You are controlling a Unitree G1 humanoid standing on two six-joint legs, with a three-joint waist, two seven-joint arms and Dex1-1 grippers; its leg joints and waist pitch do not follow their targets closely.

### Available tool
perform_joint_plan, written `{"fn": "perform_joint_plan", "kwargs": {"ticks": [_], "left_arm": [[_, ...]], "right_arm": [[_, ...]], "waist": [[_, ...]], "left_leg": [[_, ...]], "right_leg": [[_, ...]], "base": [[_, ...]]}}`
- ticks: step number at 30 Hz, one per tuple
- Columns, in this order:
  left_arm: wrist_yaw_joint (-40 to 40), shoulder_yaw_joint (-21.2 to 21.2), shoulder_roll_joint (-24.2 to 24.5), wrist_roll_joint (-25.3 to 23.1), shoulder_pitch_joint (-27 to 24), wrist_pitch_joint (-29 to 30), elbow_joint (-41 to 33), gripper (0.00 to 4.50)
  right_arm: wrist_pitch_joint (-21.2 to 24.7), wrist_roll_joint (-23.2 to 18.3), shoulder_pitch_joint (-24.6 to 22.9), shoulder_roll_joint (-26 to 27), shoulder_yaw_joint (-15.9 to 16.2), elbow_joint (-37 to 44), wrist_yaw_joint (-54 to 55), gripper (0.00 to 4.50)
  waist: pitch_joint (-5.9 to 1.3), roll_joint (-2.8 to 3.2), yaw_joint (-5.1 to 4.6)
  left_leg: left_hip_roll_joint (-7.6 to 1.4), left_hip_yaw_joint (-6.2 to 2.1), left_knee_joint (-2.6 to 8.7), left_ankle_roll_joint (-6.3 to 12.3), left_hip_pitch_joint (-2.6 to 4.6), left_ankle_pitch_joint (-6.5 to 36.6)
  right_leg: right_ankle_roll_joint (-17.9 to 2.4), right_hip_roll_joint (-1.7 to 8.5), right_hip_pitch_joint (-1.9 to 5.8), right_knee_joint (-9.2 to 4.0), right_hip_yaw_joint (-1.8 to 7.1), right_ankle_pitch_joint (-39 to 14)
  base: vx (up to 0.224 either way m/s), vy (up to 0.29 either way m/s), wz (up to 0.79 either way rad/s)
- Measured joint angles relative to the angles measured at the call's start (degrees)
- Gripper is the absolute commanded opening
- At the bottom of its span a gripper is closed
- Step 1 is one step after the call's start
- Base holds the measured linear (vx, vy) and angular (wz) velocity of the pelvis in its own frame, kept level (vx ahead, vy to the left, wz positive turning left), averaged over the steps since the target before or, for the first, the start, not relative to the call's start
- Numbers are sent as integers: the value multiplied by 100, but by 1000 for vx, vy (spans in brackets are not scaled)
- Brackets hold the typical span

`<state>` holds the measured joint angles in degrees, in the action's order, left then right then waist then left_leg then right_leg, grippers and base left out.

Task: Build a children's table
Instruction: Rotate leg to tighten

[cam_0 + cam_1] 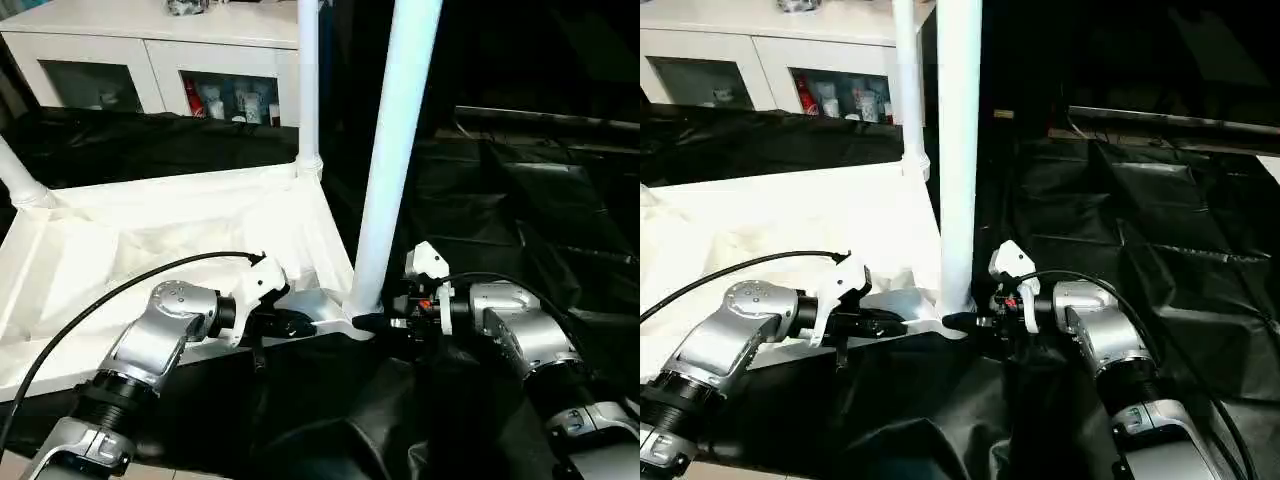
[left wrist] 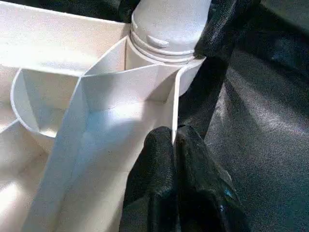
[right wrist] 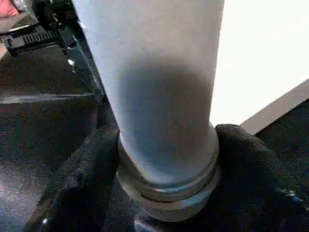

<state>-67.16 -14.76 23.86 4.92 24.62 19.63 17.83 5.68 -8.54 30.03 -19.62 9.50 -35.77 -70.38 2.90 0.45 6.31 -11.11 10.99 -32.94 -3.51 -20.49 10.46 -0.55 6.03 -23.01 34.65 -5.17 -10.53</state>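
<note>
The left gripper (image 2: 174, 145) pinched the white plastic ribbed tabletop's (image 1: 150, 240) rim; the right gripper (image 3: 166, 193) clasped a round white tube leg (image 1: 395, 160) at its base.

text: nothing legible | labels: the bottles (image 1: 225, 102) behind the cabinet (image 1: 150, 45) glass carry coloured wrappers, print too small to read | brands: none readable | numbers: none | signs: none
</note>
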Motion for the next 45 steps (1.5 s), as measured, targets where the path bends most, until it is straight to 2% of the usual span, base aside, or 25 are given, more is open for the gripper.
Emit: {"fn": "perform_joint_plan", "kwargs": {"ticks": [7, 9, 12, 18, 20, 23, 25, 26, 31, 32, 34, 36, 38, 43, 45], "left_arm": [[61, 6, -44, -1, -34, 23, -28, 0], [240, 40, -91, -20, -12, 5, 60, 0], [785, 112, -372, -192, 147, 10, 351, 0], [2242, 199, -1239, -573, 670, 227, 1026, 0], [2536, 198, -1468, -655, 740, 317, 1102, 0], [2640, 198, -1541, -697, 754, 350, 1131, 0], [2640, 198, -1548, -700, 760, 356, 1135, 0], [2627, 198, -1547, -700, 760, 356, 1132, 0], [2474, 185, -1471, -693, 754, 290, 1119, 0], [2354, 166, -1399, -676, 741, 244, 1098, 0], [2071, 125, -1227, -604, 681, 224, 996, 0], [1614, 82, -971, -505, 598, 142, 890, 0], [1254, 60, -789, -426, 513, 78, 795, 0], [211, -60, -195, -98, 177, 108, 252, 0], [11, -86, -105, -41, 165, 156, 174, 0]], "right_arm": [[1, -26, -60, 63, -20, 20, 93, 271], [3, 15, -60, 172, -67, -16, 437, 271], [57, 133, 31, 580, -271, -282, 1482, 270], [321, 247, 339, 1509, -802, -696, 4051, 270], [263, 285, 381, 1618, -865, -779, 4470, 270], [136, 398, 374, 1671, -883, -833, 4596, 270], [74, 420, 364, 1671, -883, -844, 4591, 270], [39, 412, 350, 1669, -895, -843, 4550, 326], [9, 332, 335, 1535, -908, -840, 4088, 360], [10, 279, 325, 1425, -903, -835, 3781, 386], [31, 188, 238, 1168, -787, -690, 3128, 388], [31, 169, 134, 802, -545, -438, 2369, 411], [11, 171, 128, 531, -351, -268, 1792, 411], [-57, 119, 90, 28, -145, 2, 639, 411], [-53, 94, 86, 32, -104, 102, 433, 411]], "waist": [[-1, -2, -4], [-5, -8, -39], [-7, -11, -130], [-12, -22, -166], [-17, -11, -158], [-19, -1, -159], [-17, 7, -160], [-19, 11, -160], [-18, 10, -153], [-18, 9, -148], [-17, 8, -126], [-17, 8, -109], [-17, 8, -101], [-19, 11, -47], [-19, 11, -9]], "left_leg": [[0, 2, -5, 0, 5, 0], [0, 8, -6, -1, 8, 0], [6, 9, -5, -5, 43, 0], [14, -9, -3, -21, 72, -10], [14, -36, 5, -20, 52, -10], [19, -47, 5, -19, 52, -10], [20, -48, 5, -18, 50, -10], [21, -48, 7, -17, 49, -10], [23, -48, 8, -17, 50, -10], [22, -48, 12, -17, 48, -10], [22, -48, 29, -17, 47, -10], [21, -48, 43, -18, 48, -11], [15, -48, 50, -19, 49, -11], [4, -46, 50, -20, 36, -13], [-1, -41, 38, -19, 8, -13]], "right_leg": [[0, 0, 0, 9, 5, 0], [1, 0, 6, 22, 15, -1], [34, 0, 31, 26, 30, -20], [41, 1, 29, -7, 23, -25], [41, 1, 41, -69, -12, -25], [41, 1, 64, -119, -20, -24], [41, 1, 71, -143, -22, -24], [40, 1, 74, -154, -23, -23], [29, 1, 78, -152, -20, 2], [28, 1, 75, -151, -20, 20], [25, 1, 72, -150, -24, 36], [26, 0, 72, -146, -26, 66], [24, -4, 72, -137, -26, 88], [9, -13, 57, -106, -25, 78], [4, -18, 27, -91, -20, 64]], "base": [[0, 0, 0], [0, 0, 0], [0, 0, 0], [-26, 2, -3], [0, 0, 0], [0, 0, 0], [0, 0, 0], [0, 0, 0], [0, 0, 0], [0, 0, 0], [0, 0, 0], [0, 0, 0], [0, 0, 0], [21, -2, 0], [26, -1, 0]]}}
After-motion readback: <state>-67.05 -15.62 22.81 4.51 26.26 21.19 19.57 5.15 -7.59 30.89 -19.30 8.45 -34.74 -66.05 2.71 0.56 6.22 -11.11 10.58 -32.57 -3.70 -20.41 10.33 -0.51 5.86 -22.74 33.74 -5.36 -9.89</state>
